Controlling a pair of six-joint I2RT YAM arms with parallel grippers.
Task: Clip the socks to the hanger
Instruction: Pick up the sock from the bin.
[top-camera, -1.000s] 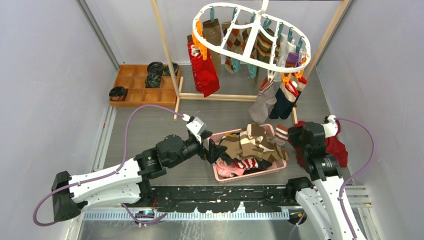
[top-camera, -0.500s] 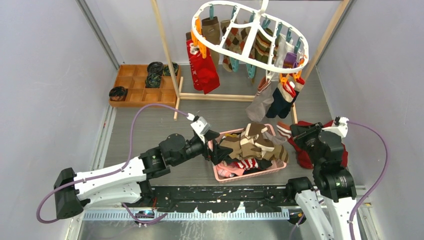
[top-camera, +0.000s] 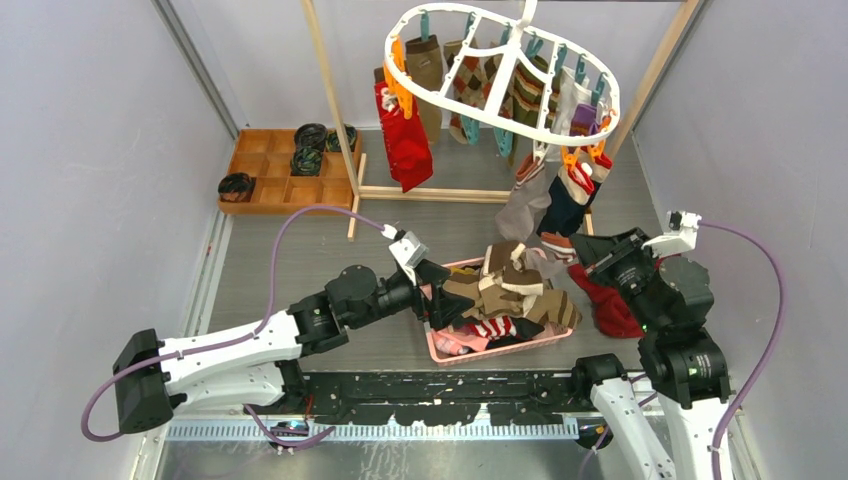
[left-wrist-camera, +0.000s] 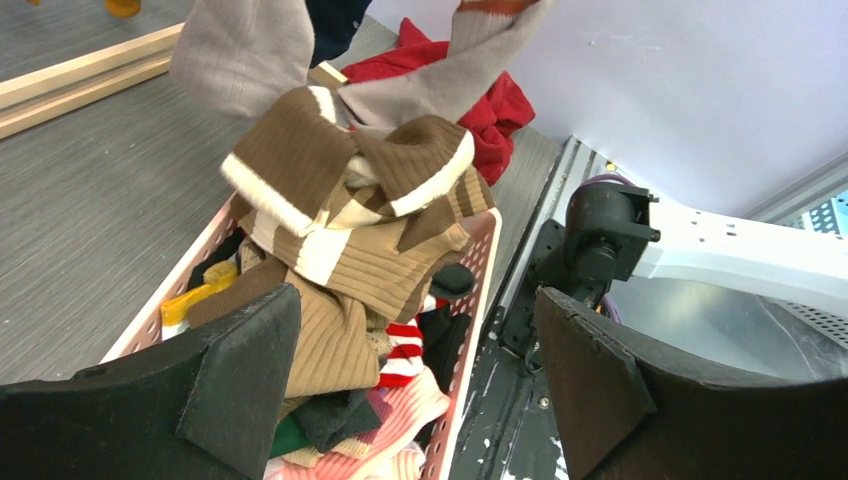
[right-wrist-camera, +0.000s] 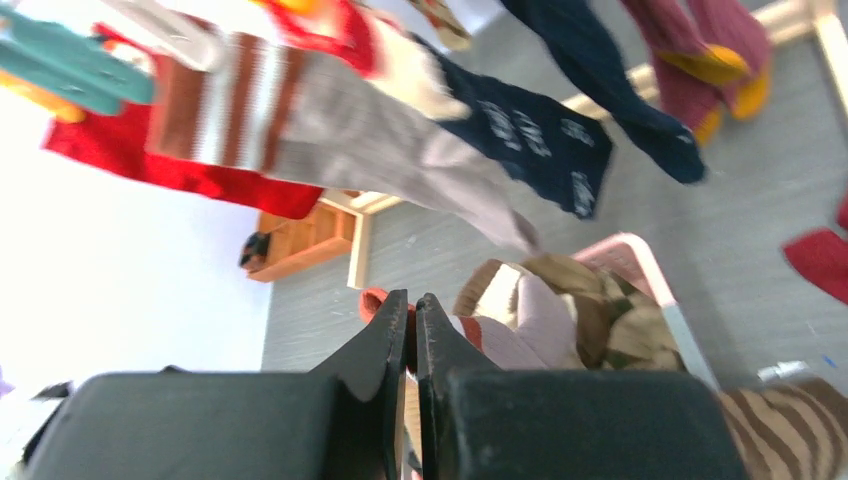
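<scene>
The grey sock with a rust-striped cuff (left-wrist-camera: 440, 70) is stretched up and away from the heap of brown-and-cream ribbed socks (top-camera: 505, 290), its foot trailing on the pile and its cuff end towards the right gripper (right-wrist-camera: 412, 300). That gripper's fingers are pressed together, and we judge them clamped on the cuff, since a scrap of rust fabric shows beside them in the right wrist view. We expect this sock to handle as light, limp knit. It will sag and swing from whatever point holds it, stretch rather than resist, and may drag a neighbour along where the ribbing snags. The doubled cuff is the firmest place to take hold, and it is also the end a peg should bite. The rest of the loose socks lie in the pink plastic basket (top-camera: 480, 352) between the two arms. The left gripper (left-wrist-camera: 415, 300) hovers over the basket's near-left end with its fingers wide apart and nothing between them. Above and behind, the white plastic oval hanger (top-camera: 508, 65) hangs from the wooden rack (top-camera: 325, 90) and already carries many socks on its orange and teal pegs (top-camera: 400, 85), among them a red patterned sock (top-camera: 400, 140) and a navy sock (top-camera: 560, 205). We cannot tell which pegs are free. A plain red cloth (top-camera: 610, 310) lies on the table just right of the basket, under the right arm.
</scene>
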